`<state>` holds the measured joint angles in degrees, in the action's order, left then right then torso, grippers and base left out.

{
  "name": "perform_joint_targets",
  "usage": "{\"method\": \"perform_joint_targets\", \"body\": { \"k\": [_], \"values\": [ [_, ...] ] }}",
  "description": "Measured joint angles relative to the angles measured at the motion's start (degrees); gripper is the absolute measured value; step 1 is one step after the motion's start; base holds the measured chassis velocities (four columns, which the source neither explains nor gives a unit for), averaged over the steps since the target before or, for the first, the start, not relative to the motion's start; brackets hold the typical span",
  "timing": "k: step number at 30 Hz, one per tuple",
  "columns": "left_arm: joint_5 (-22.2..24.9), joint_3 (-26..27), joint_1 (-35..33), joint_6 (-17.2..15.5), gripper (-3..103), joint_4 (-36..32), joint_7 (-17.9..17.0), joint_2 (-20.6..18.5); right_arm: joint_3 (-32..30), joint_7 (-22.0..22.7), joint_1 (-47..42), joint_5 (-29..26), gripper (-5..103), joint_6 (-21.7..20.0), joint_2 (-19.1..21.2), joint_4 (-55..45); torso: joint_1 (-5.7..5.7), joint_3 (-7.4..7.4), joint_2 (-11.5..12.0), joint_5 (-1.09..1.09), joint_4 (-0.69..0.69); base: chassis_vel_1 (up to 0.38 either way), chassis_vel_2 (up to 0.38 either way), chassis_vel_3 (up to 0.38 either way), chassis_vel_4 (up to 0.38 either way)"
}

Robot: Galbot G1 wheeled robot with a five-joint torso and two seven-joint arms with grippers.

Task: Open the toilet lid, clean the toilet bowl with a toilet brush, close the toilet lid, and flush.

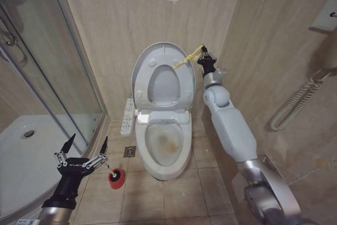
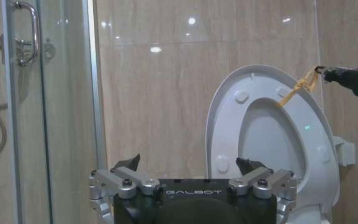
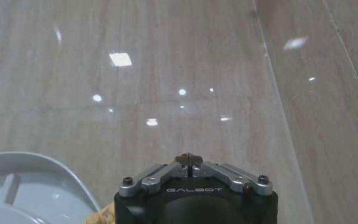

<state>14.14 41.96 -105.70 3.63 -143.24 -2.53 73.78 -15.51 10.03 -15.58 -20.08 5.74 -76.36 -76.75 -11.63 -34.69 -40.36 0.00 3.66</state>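
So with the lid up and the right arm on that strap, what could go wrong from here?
1. The right end effector is pinched shut on the yellow strap; the toilet lid stands nearly upright, so letting go badly might drop it over the stained toilet bowl.
2. The left end effector is open beside the toilet brush in its red holder; a poor approach could tip it over.

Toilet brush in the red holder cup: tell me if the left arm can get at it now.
Probably yes. The left tool hangs open just beside the thin white-handled toilet brush standing in its small red round holder cup on the floor, with nothing between them.
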Motion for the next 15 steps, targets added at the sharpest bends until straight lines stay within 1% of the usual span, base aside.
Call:
{"method": "perform_joint_targets", "body": {
  "k": [2,3,11,15],
  "values": [
    [0.0,0.0,0.0,0.0,100,0.0,0.0,0.0,0.5,0.4,0.6,0.3,0,-0.2,0.0,0.7,0.0,0.0,0.0,0.0,0.0,0.0,0.0,0.0,0.0],
    [0.0,0.0,0.0,0.0,100,0.0,0.0,0.0,1.4,0.9,1.7,0.4,0,-0.4,0.0,1.7,0.0,0.0,0.0,0.0,0.02,0.0,0.0,0.0,0.0],
    [0.0,0.0,0.0,0.0,100,0.0,0.0,0.0,4.0,2.0,6.0,0.9,0,-0.6,-0.8,5.0,0.0,0.0,0.0,-0.01,0.0,0.0,0.0,0.0,0.0],
    [0.0,0.0,0.0,0.0,100,0.0,0.0,0.0,5.9,2.1,7.0,1.3,0,-0.8,-0.9,5.8,0.0,0.01,0.0,0.0,0.03,0.0,0.0,0.0,0.0]
  ]
}}
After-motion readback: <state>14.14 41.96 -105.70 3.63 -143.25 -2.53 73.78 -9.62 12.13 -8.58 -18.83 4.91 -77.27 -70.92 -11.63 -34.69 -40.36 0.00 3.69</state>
